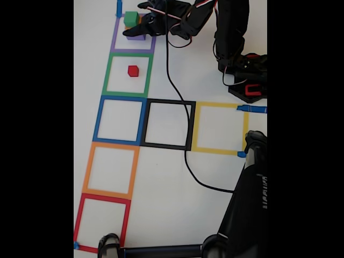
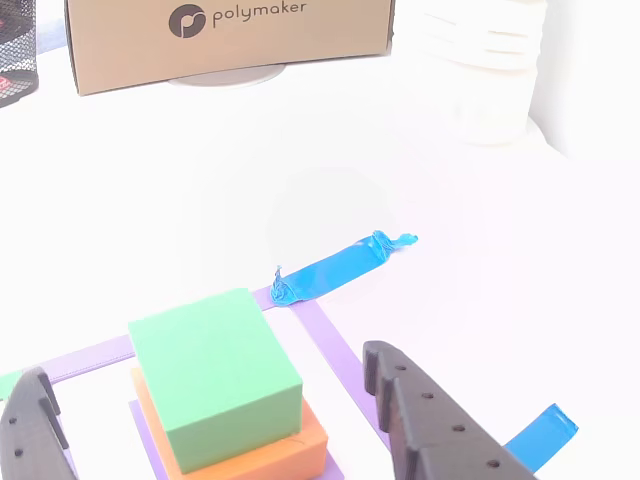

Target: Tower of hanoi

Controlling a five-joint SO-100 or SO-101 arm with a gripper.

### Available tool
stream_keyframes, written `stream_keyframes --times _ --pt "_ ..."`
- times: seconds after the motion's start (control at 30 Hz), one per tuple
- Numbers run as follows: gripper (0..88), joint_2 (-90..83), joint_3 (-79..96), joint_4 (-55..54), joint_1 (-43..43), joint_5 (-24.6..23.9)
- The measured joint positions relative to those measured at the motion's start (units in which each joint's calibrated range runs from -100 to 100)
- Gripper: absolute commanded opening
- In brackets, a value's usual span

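Inside the purple tape square, top of the taped column in the fixed view: a three-tier stack. Purple cube at the base, orange cube on it, green cube on top, sitting skewed off the orange one's edges. Matte, foam-like faces, softly rounded corners. Gripper spread wide, one dark plastic finger with a row of small holes on each side of the stack, clear of it, holding nothing. Red cube alone in the green tape square, just below the purple one. Crumpled blue tape strip beyond the purple square's corner. Smooth white table. Cardboard box printed "polymaker" far behind.
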Motion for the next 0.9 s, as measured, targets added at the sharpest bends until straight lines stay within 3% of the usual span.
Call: stream_keyframes --times 0.1,0.67,0.9 --pt "29.2 1.77 -0.71 -1.61 -0.47 0.00" --pt "20.1 2.70 -0.89 -1.93 -5.38 0.00" --pt "10.7 2.79 -0.89 -1.93 -6.32 -0.18"
